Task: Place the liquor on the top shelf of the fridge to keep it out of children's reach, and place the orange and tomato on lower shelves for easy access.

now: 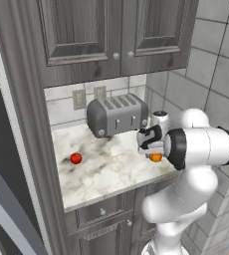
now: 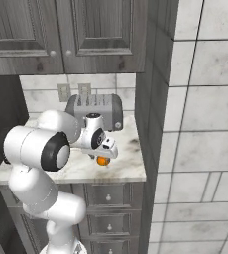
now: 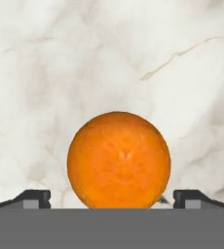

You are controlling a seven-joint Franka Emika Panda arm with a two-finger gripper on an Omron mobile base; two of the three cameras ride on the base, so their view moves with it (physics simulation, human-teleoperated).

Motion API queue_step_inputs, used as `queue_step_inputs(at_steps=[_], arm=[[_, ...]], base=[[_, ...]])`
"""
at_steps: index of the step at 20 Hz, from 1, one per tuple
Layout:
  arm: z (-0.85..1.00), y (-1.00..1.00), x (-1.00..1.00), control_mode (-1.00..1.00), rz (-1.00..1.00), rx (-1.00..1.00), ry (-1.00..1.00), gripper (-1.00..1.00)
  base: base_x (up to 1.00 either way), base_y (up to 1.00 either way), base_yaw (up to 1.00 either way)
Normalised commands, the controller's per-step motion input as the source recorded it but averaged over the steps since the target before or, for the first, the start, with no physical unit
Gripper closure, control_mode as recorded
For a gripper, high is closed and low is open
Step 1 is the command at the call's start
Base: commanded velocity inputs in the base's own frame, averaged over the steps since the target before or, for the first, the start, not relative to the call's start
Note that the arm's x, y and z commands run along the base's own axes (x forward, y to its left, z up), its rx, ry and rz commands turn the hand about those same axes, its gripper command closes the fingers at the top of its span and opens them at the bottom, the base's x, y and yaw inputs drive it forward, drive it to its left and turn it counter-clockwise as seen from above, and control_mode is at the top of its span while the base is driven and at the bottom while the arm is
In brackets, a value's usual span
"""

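- I see my pincer (image 3: 112, 198) released, jaws spread wide: in the hand view the two dark fingertips (image 3: 33, 198) stand one on each side of the orange (image 3: 119, 159), clear of its skin, nothing grasped.
- The orange is a round ball with a finely dimpled, matt peel. It sits on the marble counter (image 3: 109, 58), white stone with faint grey-brown veins.
- From the left base view I find the orange (image 1: 156, 157) partly hidden behind the gripper's fingers; the gripper (image 1: 147, 142) hangs just above it.
- The right base view gives the orange (image 2: 103, 160) more openly, under the gripper (image 2: 106, 149), near the counter's front edge.
- The left base view alone gives me the tomato (image 1: 75, 158), small, glossy and red, well apart from the orange toward the counter's left side.
- Behind both stands a rounded silver toaster (image 1: 117, 115) with four slots, against the tiled backsplash.
- Grey panelled wood cabinets (image 1: 106, 35) hang overhead; drawers (image 2: 109, 197) with small knobs sit below the counter.
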Motion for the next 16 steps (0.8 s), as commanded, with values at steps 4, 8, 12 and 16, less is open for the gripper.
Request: queue_step_inputs(at_steps=[4,8,12,16], arm=[[-0.26,0.0,0.27,-1.0,0.0,0.0,0.04,-1.0],[-0.3,-0.03,0.2,-1.0,0.0,0.0,0.04,-1.0],[-0.39,-0.06,0.03,-1.0,0.0,0.0,0.08,1.0],[-0.41,-0.04,0.0,-1.0,0.0,0.0,0.09,1.0]], base=[[0.0,0.0,0.0],[0.0,0.0,0.0],[0.0,0.0,0.0],[0.0,0.0,0.0]])
